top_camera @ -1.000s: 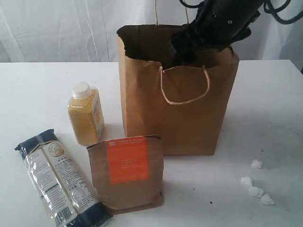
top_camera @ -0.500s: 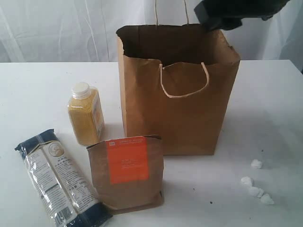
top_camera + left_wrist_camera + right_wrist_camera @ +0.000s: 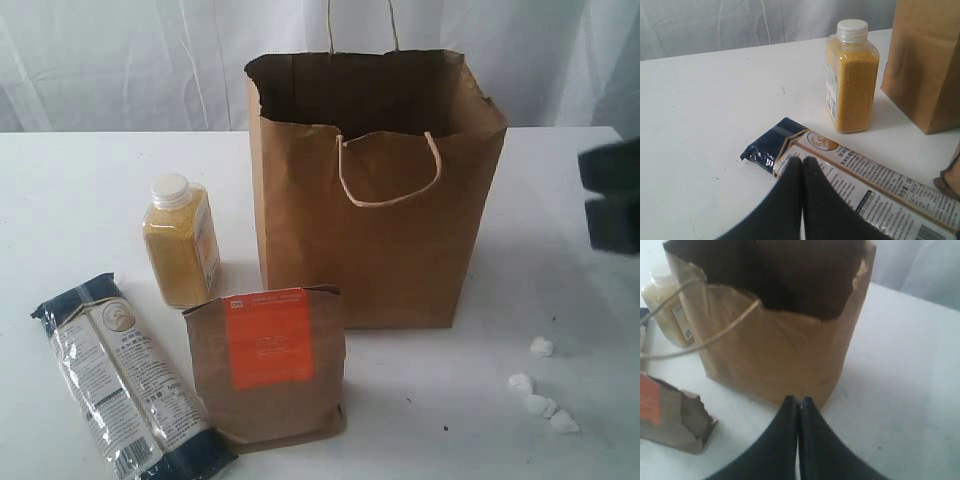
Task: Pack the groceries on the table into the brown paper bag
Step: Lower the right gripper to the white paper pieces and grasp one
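Note:
The brown paper bag (image 3: 375, 190) stands upright and open at the middle of the table (image 3: 80, 190). Left of it stands the yellow-grain bottle (image 3: 180, 245) with a white cap. In front are the brown orange-labelled pouch (image 3: 268, 365) and the long noodle packet (image 3: 125, 385). My left gripper (image 3: 802, 161) is shut and empty, held above the table short of the noodle packet (image 3: 865, 175), with the bottle (image 3: 851, 80) beyond. My right gripper (image 3: 798, 400) is shut and empty, outside the bag (image 3: 775, 340) well to its right. The can, jar and small blue-white packet are out of view.
Several small white lumps (image 3: 540, 385) lie on the table to the right of the bag. The right arm (image 3: 612, 222) shows as a blurred dark shape at the right edge. A white curtain hangs behind the table.
The right arm has come up out of the bag's mouth and swung out to the right of the bag. The groceries and the bag have not moved.

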Available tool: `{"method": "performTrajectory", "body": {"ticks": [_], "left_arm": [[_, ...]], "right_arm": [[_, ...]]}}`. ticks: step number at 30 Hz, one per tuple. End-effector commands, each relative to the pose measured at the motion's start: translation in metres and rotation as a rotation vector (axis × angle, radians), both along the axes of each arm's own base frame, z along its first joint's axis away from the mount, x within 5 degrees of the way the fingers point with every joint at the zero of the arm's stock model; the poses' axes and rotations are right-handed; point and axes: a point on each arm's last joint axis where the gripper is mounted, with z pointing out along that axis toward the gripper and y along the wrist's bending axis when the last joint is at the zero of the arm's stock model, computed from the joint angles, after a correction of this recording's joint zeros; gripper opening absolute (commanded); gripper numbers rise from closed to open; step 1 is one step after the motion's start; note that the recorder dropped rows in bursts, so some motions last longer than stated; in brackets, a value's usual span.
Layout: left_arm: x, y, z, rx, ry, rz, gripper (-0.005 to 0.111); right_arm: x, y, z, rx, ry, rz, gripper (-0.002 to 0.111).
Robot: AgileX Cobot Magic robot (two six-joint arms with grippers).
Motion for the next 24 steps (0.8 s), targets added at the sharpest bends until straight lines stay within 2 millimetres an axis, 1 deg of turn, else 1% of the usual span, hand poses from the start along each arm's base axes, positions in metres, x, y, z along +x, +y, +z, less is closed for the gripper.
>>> {"method": "performTrajectory", "body": {"ticks": [1,4,5,7,9,10,11,12,13,14,15,16,17,19,24], "left_arm": [[0.0,0.0,-0.001,-0.006,-0.001,-0.004,0.0],[0.0,0.0,-0.001,-0.006,-0.001,-0.004,0.0],[0.0,0.0,-0.001,-0.006,-0.001,-0.004,0.0],[0.0,0.0,-0.001,-0.006,-0.001,-0.004,0.0],[0.0,0.0,-0.001,-0.006,-0.001,-0.004,0.0],[0.0,0.0,-0.001,-0.006,-0.001,-0.004,0.0],[0.0,0.0,-0.001,-0.006,-0.001,-0.004,0.0],[0.0,0.0,-0.001,-0.006,-0.001,-0.004,0.0],[0.0,0.0,-0.001,-0.006,-0.001,-0.004,0.0],[0.0,0.0,-0.001,-0.006,-0.001,-0.004,0.0],[0.0,0.0,-0.001,-0.006,-0.001,-0.004,0.0],[0.0,0.0,-0.001,-0.006,-0.001,-0.004,0.0],[0.0,0.0,-0.001,-0.006,-0.001,-0.004,0.0],[0.0,0.0,-0.001,-0.006,-0.001,-0.004,0.0],[0.0,0.0,-0.001,-0.006,-0.001,-0.004,0.0]], "right_arm": [[-0.016,-0.01,-0.035,0.005,0.114,-0.053,0.0],[-0.018,-0.011,-0.061,-0.01,0.217,-0.086,0.0],[-0.017,-0.013,-0.065,-0.036,0.218,-0.099,0.0],[-0.005,-0.019,-0.073,-0.103,0.216,-0.196,0.0],[0.01,-0.021,-0.083,-0.15,0.265,-0.257,0.003],[0.024,-0.021,-0.095,-0.174,0.338,-0.286,0.009],[0.031,-0.02,-0.1,-0.188,0.365,-0.286,0.012],[0.048,-0.02,-0.113,-0.21,0.437,-0.278,0.021],[0.066,-0.019,-0.122,-0.182,0.498,-0.285,0.031],[0.077,-0.018,-0.126,-0.157,0.529,-0.281,0.037],[0.094,-0.019,-0.135,-0.138,0.573,-0.274,0.047],[0.104,-0.019,-0.14,-0.119,0.596,-0.276,0.051],[0.117,-0.02,-0.146,-0.118,0.618,-0.286,0.052],[0.132,-0.024,-0.158,-0.135,0.646,-0.297,0.052],[0.141,-0.033,-0.174,-0.148,0.695,-0.326,0.052]]}}
